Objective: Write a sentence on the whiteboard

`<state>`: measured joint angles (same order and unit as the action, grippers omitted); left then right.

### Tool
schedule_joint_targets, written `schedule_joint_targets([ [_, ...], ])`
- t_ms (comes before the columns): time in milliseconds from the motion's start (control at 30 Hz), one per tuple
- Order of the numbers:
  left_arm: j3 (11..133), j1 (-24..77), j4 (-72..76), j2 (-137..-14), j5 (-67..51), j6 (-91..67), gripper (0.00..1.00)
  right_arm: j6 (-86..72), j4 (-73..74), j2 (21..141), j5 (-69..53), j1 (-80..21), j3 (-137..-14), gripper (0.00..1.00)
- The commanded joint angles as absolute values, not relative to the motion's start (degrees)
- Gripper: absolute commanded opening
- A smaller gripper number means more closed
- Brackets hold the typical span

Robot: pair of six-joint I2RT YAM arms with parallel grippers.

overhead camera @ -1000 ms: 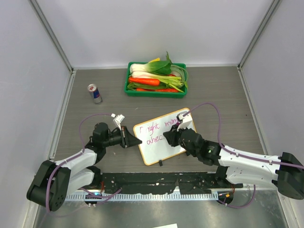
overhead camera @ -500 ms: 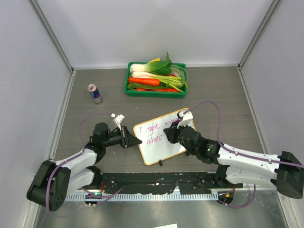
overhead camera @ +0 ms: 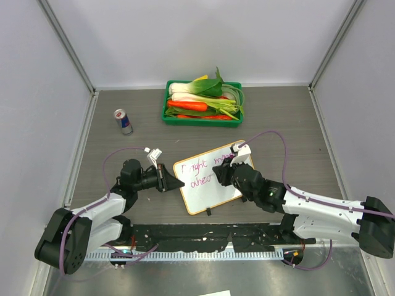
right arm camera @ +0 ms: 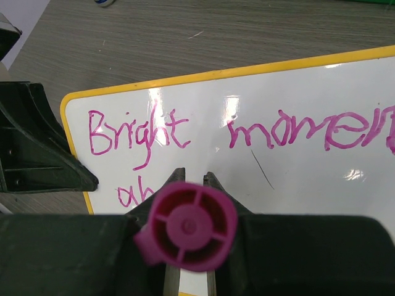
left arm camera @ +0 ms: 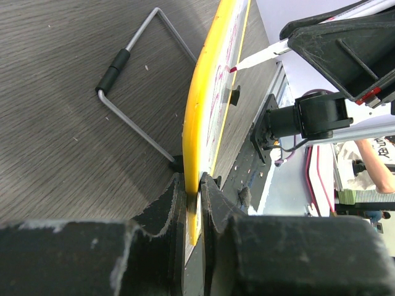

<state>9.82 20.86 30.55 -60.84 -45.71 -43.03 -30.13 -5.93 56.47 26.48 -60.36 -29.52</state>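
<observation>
The whiteboard (overhead camera: 207,197) sits at the front middle of the grey, wood-look worktop (overhead camera: 290,123), between the two arms. It is smooth and shiny white, with a thin yellow rim and round corners. The sentence (right arm camera: 141,137) is in purple pen. It reads "Bright momen" on top and "ah" below; the rest is hidden. The left pincer (left arm camera: 192,185) pinches the board's edge. The right pincer (right arm camera: 190,182) is closed tight on a fat purple marker (right arm camera: 187,226).
</observation>
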Motion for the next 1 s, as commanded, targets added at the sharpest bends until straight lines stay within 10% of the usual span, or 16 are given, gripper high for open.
schedule_joint_targets([
  [0,10.02,20.83,30.85,-60.65,-45.0,-40.96,0.0,-30.14,-4.49,56.6,26.9,-59.77,-28.57,0.01],
  [967,10.11,20.83,30.85,-60.65,-44.91,-40.96,0.0,-31.64,-2.28,52.47,27.42,-59.77,-27.33,0.01],
])
